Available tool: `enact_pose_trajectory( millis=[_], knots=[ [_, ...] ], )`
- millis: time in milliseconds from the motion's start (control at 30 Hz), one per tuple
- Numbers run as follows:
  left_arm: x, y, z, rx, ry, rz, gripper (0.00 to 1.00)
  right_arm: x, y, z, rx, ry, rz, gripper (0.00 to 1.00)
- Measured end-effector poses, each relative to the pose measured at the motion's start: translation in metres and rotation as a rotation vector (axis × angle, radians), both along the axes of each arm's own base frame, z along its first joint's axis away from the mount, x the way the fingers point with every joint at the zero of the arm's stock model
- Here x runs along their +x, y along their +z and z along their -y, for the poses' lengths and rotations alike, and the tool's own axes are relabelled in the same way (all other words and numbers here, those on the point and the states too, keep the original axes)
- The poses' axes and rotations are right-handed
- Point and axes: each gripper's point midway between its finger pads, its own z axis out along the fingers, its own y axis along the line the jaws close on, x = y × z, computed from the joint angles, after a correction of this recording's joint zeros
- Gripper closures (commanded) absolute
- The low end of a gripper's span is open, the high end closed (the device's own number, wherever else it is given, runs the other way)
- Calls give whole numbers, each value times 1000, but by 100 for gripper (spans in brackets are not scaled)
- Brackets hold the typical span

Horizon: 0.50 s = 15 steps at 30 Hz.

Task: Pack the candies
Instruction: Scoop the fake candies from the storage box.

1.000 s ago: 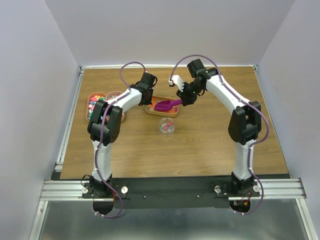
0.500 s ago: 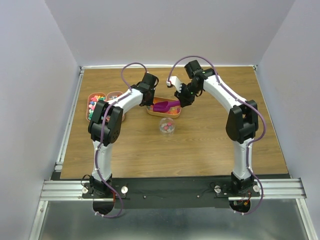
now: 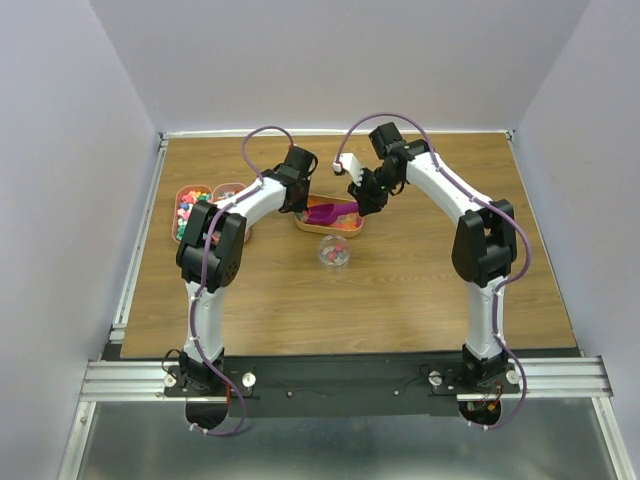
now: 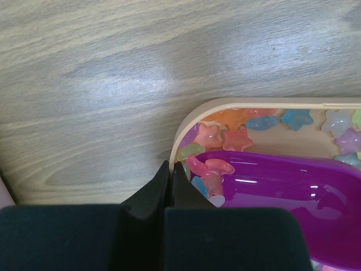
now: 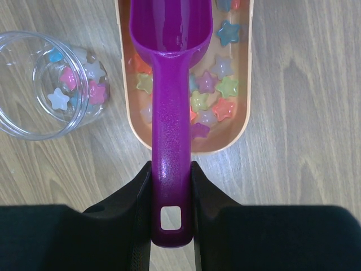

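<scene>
Scoop (image 5: pixel 171 141) has slid a bit further left into the tray (image 5: pixel 246 96) over the candies (image 5: pixel 228 86). Your right hand (image 5: pixel 171 186) is clamped on its handle, and your left hand (image 4: pixel 170 183) is pinched shut by the rim.

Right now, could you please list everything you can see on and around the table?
table: one, brown wood, under everything
centre tray: one, peach, middle of the table
side trays: two, peach, far left; one partly hidden by the left arm
jar: one, clear, beside the centre tray
candies: many, multicoloured stars, in the centre tray; a few in the jar, more in a side tray
scoop: one, magenta, bowl down in the centre tray
left gripper: black, shut, at the centre tray's rim
right gripper: black, shut on the scoop handle
arms: two, white and black, bases at the near edge
</scene>
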Motion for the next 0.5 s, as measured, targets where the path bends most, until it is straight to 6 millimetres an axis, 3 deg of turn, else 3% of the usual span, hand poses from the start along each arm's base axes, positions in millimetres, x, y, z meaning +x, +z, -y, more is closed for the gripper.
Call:
enact_pose_trajectory(
  millis=[500],
  knots=[
    [-9,13,-10,10,35,-24,100,-8,-15,-3,49,-24,-54,99]
  ],
)
